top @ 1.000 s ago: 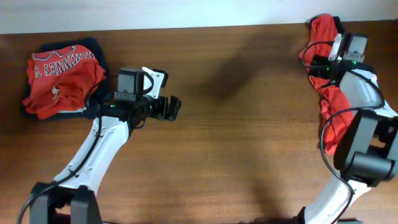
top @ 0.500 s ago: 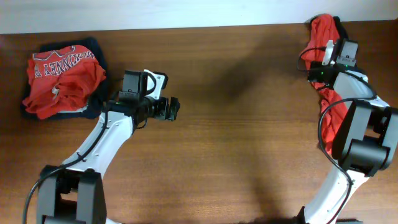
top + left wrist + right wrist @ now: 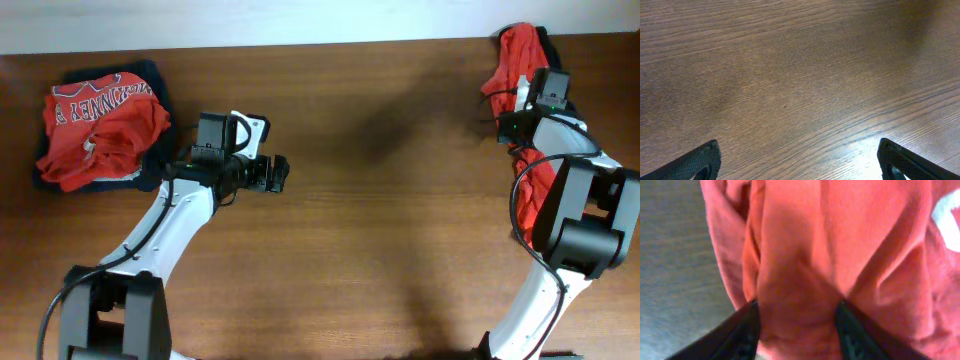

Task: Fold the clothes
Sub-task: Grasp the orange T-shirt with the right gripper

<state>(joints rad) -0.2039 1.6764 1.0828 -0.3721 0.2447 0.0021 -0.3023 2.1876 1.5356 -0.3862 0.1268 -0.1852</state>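
Right end effector (image 3: 797,330) narrows from wide onto orange-red T-shirt (image 3: 850,240), ridge of cloth now between fingers; pickup for folding likely starting. Left end effector (image 3: 800,162) unchanged, wide over worktop (image 3: 790,75).

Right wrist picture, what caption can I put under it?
Right gripper closing on a fold of the orange-red shirt on the wooden table.
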